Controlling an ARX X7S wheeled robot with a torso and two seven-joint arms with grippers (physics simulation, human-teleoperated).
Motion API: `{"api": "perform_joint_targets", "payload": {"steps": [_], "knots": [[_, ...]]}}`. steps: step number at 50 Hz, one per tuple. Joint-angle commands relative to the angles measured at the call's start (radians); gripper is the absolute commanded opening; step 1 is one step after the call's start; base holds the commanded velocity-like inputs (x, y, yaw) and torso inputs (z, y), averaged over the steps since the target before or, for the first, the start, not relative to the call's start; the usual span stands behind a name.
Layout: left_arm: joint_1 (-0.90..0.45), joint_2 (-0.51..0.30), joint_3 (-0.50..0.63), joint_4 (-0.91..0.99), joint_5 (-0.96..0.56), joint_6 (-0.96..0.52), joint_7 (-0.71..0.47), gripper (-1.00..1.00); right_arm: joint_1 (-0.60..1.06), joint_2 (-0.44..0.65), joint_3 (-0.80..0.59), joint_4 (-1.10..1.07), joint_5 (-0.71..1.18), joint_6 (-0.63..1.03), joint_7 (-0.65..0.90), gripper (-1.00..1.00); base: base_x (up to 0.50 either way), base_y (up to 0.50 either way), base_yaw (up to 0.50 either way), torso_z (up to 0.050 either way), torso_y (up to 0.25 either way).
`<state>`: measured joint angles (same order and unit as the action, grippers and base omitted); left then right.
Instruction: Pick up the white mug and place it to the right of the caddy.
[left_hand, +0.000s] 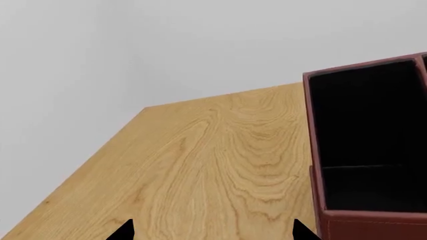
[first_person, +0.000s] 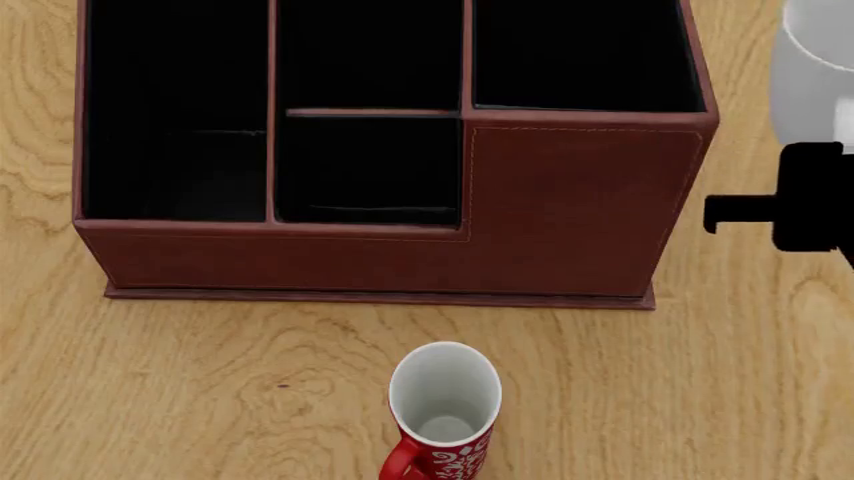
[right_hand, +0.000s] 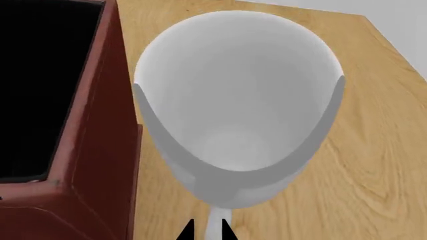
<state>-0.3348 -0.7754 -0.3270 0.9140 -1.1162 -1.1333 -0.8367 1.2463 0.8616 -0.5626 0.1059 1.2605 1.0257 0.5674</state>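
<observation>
The white mug (right_hand: 237, 100) hangs right beside the caddy's tall corner section (right_hand: 100, 150). My right gripper (right_hand: 208, 231) is shut on its handle, a white strip between the two fingertips. In the head view the white mug (first_person: 811, 70) sits at the right edge, to the right of the reddish-brown caddy (first_person: 587, 210), with the black right gripper (first_person: 821, 155) just below it. Whether the mug touches the table I cannot tell. My left gripper (left_hand: 213, 232) is open over bare wood beside the caddy's (left_hand: 373, 225) other side, with nothing between its fingers.
A narrow red mug with a white floral pattern (first_person: 445, 410) stands upright in front of the caddy. The wooden table (left_hand: 200, 165) ends at an edge and corner beyond the left gripper. Another table edge runs past the white mug (right_hand: 393, 45).
</observation>
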Motion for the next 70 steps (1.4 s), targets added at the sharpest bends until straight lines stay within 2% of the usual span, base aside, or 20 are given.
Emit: {"api": "perform_joint_targets", "payload": {"steps": [1,19,38,70], "knots": [[-0.028,-0.009,0.011,-0.002,-0.025,-0.012,-0.021,1.0,-0.019,-0.029,-0.037,0.094,-0.096,-0.042,-0.077,-1.0,0.0,0.0,0.0,0.0,0.0],[-0.054,-0.017,0.031,-0.007,-0.045,-0.018,-0.043,1.0,-0.083,-0.032,-0.064,0.162,-0.13,-0.093,-0.141,-1.0,0.0,0.0,0.0,0.0,0.001],[-0.082,-0.039,0.027,0.003,-0.116,-0.046,-0.104,1.0,-0.058,-0.145,-0.14,0.407,-0.252,-0.196,-0.278,-1.0,0.0,0.0,0.0,0.0,0.001],[-0.113,-0.06,0.041,-0.004,-0.163,-0.048,-0.142,1.0,-0.02,-0.262,-0.191,0.636,-0.336,-0.286,-0.383,-1.0,0.0,0.0,0.0,0.0,0.001]]}}
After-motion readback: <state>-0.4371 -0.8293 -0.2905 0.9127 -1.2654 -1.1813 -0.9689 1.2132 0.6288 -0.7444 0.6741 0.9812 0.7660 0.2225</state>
